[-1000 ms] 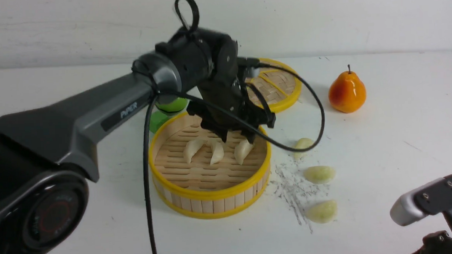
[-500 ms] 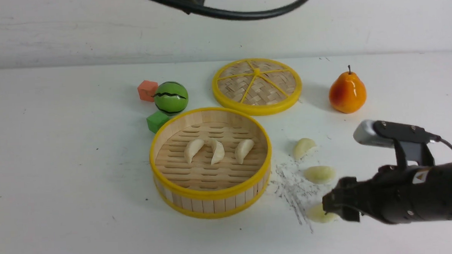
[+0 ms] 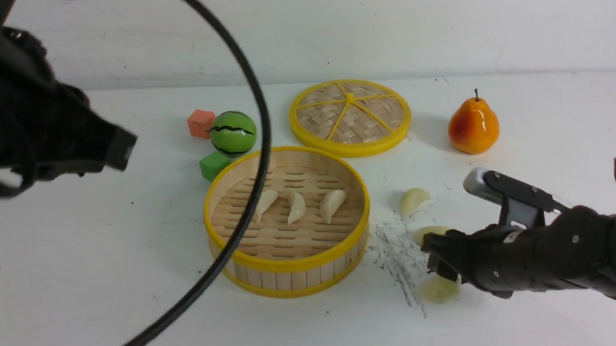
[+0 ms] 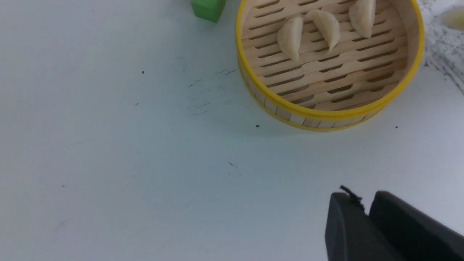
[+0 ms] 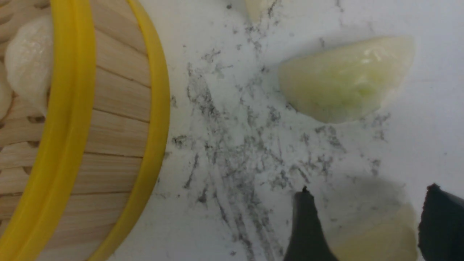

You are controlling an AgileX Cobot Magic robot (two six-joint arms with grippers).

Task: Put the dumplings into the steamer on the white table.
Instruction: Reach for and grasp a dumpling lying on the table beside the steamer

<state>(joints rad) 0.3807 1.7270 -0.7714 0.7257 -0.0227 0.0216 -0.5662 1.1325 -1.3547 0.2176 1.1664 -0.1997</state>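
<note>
My right gripper (image 5: 369, 192) straddles a pale greenish crescent dumpling (image 5: 373, 235) on the matte white table (image 3: 83, 255), jaws apart. I see my left gripper (image 4: 364, 203) closed, empty.

Yellow rims on the pale-wood, slatted steamer (image 3: 289, 270). Three cream-white dumplings (image 3: 296, 207), and there, pale greenish dumplings (image 3: 413, 200). White table (image 3: 83, 255), smudged with grey scuffs. Tan woven lid (image 3: 349, 116) with yellow spokes, orange-red pear (image 3: 473, 127), green ball (image 3: 233, 133) with a black zigzag.
</note>
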